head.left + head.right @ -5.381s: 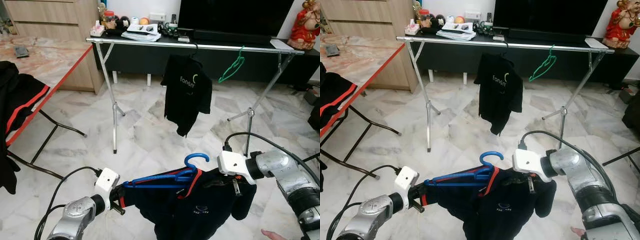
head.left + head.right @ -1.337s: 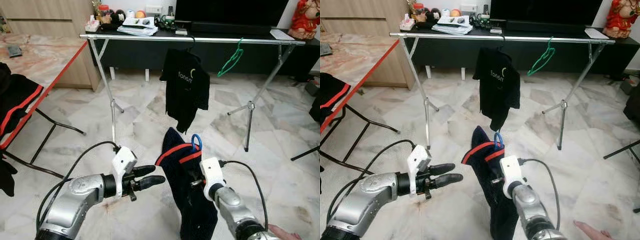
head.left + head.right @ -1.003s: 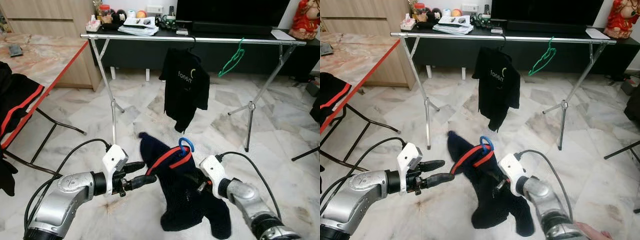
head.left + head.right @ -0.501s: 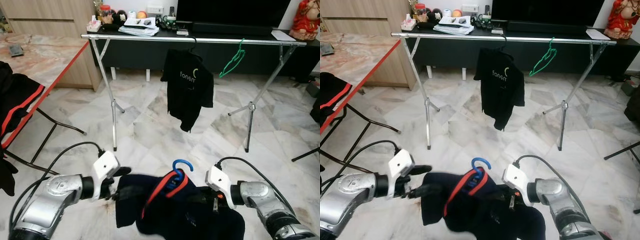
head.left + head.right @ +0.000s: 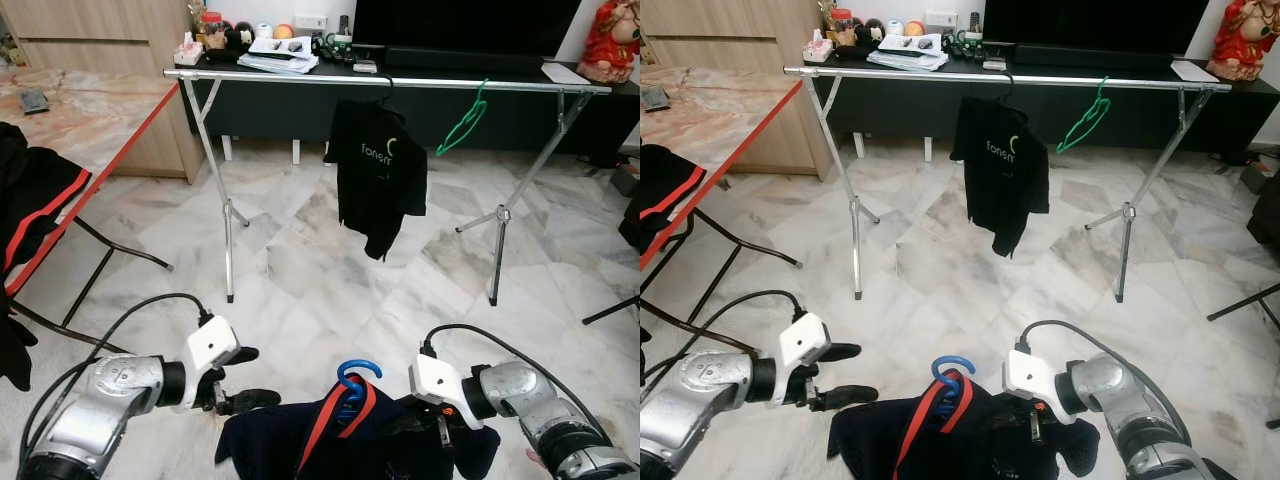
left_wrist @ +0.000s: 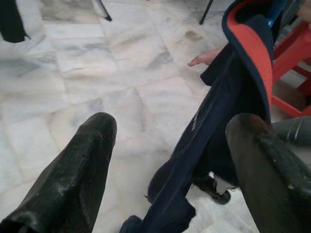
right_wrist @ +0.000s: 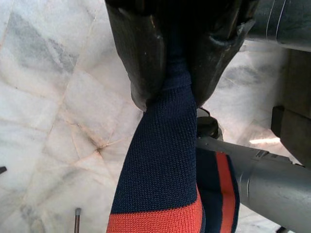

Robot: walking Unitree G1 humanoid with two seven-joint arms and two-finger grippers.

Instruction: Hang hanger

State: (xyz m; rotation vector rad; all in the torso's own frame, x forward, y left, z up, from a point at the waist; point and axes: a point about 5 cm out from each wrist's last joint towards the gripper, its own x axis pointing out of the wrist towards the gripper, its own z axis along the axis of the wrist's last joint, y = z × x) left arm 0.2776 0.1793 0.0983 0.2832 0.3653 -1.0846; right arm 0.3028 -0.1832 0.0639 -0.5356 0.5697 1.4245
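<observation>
At the bottom centre, the right gripper (image 7: 167, 92) pinches the navy shirt (image 5: 380, 450) on the blue hanger (image 5: 355, 378), its lower part cut off, the left gripper (image 5: 245, 378) spread; the hung black shirt (image 5: 380, 175) reads "fonsm".

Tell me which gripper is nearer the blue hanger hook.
Right. The right gripper is clamped on the navy shirt just beside the blue hanger hook; the left gripper hangs open, farther off to its left.

A blue hanger (image 5: 356, 380) carries a navy, red-trimmed garment (image 5: 300, 452), hook upright, low above the floor.
</observation>
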